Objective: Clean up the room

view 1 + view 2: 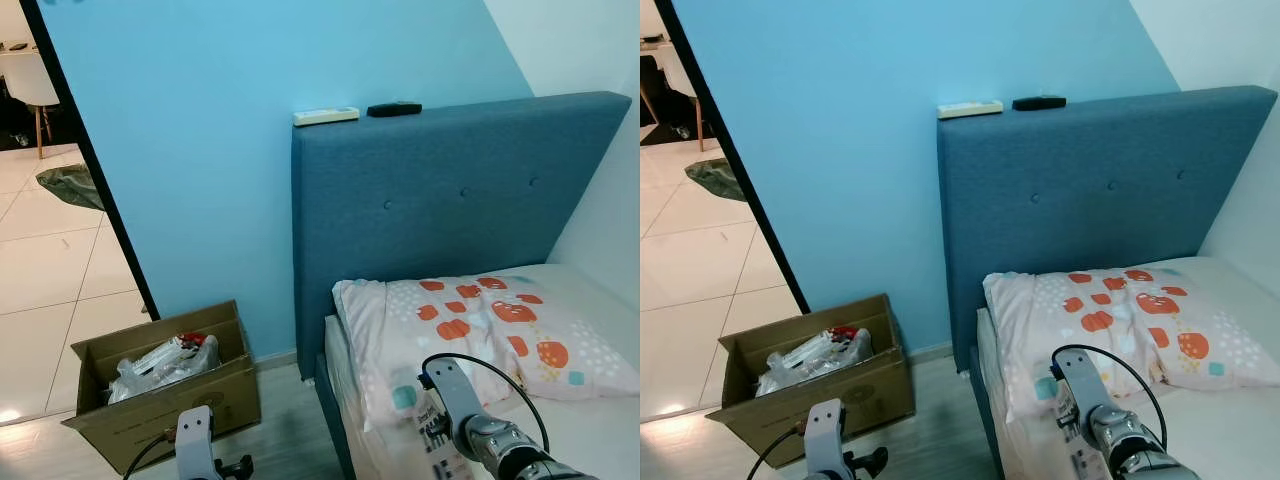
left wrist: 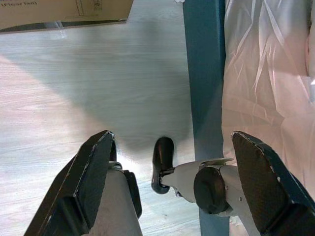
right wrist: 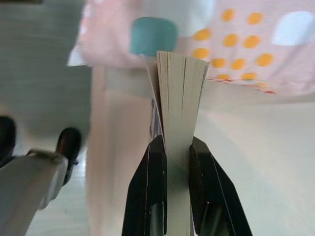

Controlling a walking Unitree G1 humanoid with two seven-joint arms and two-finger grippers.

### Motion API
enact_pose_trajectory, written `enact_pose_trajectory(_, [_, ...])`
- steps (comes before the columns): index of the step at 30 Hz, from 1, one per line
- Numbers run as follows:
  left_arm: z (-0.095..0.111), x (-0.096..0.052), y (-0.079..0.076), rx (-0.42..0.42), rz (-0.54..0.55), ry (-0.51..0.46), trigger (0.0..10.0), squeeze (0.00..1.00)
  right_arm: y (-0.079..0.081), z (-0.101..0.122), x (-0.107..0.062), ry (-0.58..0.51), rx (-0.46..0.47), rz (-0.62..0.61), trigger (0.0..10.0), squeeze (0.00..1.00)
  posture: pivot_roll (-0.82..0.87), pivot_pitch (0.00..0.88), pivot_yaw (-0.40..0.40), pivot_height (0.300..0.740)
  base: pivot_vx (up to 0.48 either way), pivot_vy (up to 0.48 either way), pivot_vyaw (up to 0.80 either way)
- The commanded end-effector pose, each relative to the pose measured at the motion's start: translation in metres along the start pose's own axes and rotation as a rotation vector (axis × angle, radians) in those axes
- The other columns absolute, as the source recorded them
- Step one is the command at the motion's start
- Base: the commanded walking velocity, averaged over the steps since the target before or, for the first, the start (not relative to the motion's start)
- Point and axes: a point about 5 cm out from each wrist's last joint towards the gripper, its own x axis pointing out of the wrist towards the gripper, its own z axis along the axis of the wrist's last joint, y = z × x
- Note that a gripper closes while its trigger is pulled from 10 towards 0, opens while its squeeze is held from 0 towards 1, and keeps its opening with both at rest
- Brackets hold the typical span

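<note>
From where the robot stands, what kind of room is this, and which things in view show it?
Most likely a bedroom: a bed with a blue padded headboard, a patterned pillow on the mattress, and a cardboard box on the floor beside it.

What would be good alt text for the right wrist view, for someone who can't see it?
The right tool grips a thick book edge-on between its two black fingers, pages facing the camera. Beyond lies a pink pillow with orange dots and a teal patch, on a pale bed sheet, with grey wood floor alongside.
</note>
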Motion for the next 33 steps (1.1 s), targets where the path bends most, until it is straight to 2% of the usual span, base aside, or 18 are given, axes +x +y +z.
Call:
enact_pose_trajectory(1, [-0.003,-0.001,0.003,0.006,0.004,0.015,10.0,0.00,0.002,0.002,0.000,-0.001,-0.009,0.014,10.0,0.00,-0.14,0.000,-0.023,0.720,0.000,-0.465,0.00])
enact_pose_trajectory(5, [-0.005,-0.002,0.004,0.000,0.006,0.018,10.0,0.00,0.004,0.001,0.000,0.007,-0.050,0.052,10.0,0.00,-0.14,0.000,-0.023,0.720,0.000,-0.383,0.00])
enact_pose_trajectory(14, [-0.007,-0.003,0.007,-0.015,0.020,0.021,10.0,0.00,0.010,0.012,0.000,-0.049,-0.079,0.144,10.0,0.00,-0.14,0.000,-0.026,0.720,0.000,0.000,0.00])
enact_pose_trajectory(21, [-0.009,-0.004,0.008,-0.005,0.019,0.026,10.0,0.00,0.014,0.007,0.000,-0.009,-0.169,0.177,10.0,0.00,-0.13,0.001,-0.034,0.720,0.000,0.000,0.00])
enact_pose_trajectory(26, [-0.011,-0.005,0.009,-0.005,0.020,0.028,10.0,0.00,0.015,0.005,0.001,-0.008,-0.176,0.182,10.0,0.00,-0.12,0.022,-0.036,0.720,0.000,0.000,0.00])
enact_pose_trajectory(29, [-0.022,-0.010,0.018,0.001,0.031,0.048,10.0,0.00,0.012,0.003,0.001,-0.023,-0.163,0.131,10.0,0.00,-0.10,0.085,-0.028,0.720,0.000,0.000,0.00])
enact_pose_trajectory(33, [-0.028,-0.014,0.024,0.008,0.036,0.061,10.0,0.00,0.007,0.002,0.000,-0.027,-0.153,0.087,10.0,0.00,-0.09,0.111,-0.021,0.720,0.000,0.000,0.00])
